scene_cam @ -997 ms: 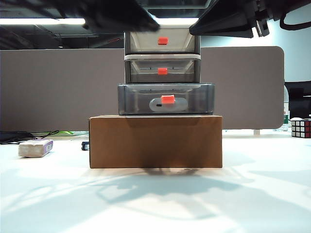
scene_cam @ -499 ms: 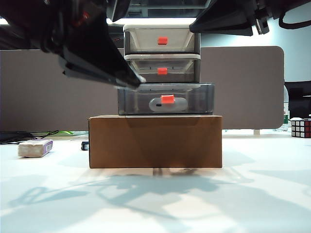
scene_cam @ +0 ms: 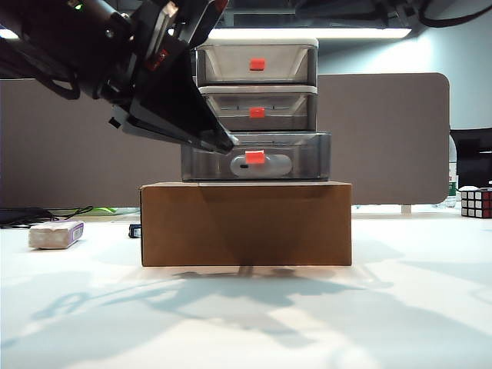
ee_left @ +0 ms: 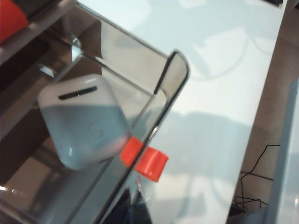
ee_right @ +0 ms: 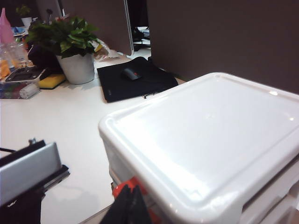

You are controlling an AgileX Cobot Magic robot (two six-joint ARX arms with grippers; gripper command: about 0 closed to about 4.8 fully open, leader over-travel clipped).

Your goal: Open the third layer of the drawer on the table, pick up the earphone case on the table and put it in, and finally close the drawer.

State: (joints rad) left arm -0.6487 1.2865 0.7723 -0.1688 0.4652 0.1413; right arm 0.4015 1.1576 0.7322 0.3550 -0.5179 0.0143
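The drawer (scene_cam: 257,77) stands on a brown cardboard box (scene_cam: 246,223) on the table (scene_cam: 384,307). Its third layer (scene_cam: 307,157) sticks well out of the frame. The white earphone case (ee_left: 84,121) lies inside it and shows through the smoky front (scene_cam: 278,166). My left gripper (scene_cam: 228,144) is shut, its tips against the front of that tier, just beside the red-orange handle (ee_left: 145,159). In its wrist view the left gripper (ee_left: 133,212) holds nothing. My right gripper (ee_right: 131,205) is shut and empty, hovering over the front edge of the unit's white top (ee_right: 210,126).
A greyish-white block with a purple edge (scene_cam: 55,234) lies at the far left of the table. A Rubik's cube (scene_cam: 476,203) sits at the far right. Behind the unit are a grey partition, a potted plant (ee_right: 70,42) and a black mouse pad (ee_right: 135,79).
My left arm has come down from the top of the exterior view to the front of the bottom tier. That tier has slid back somewhat. The right arm has lifted partly out of the exterior view.
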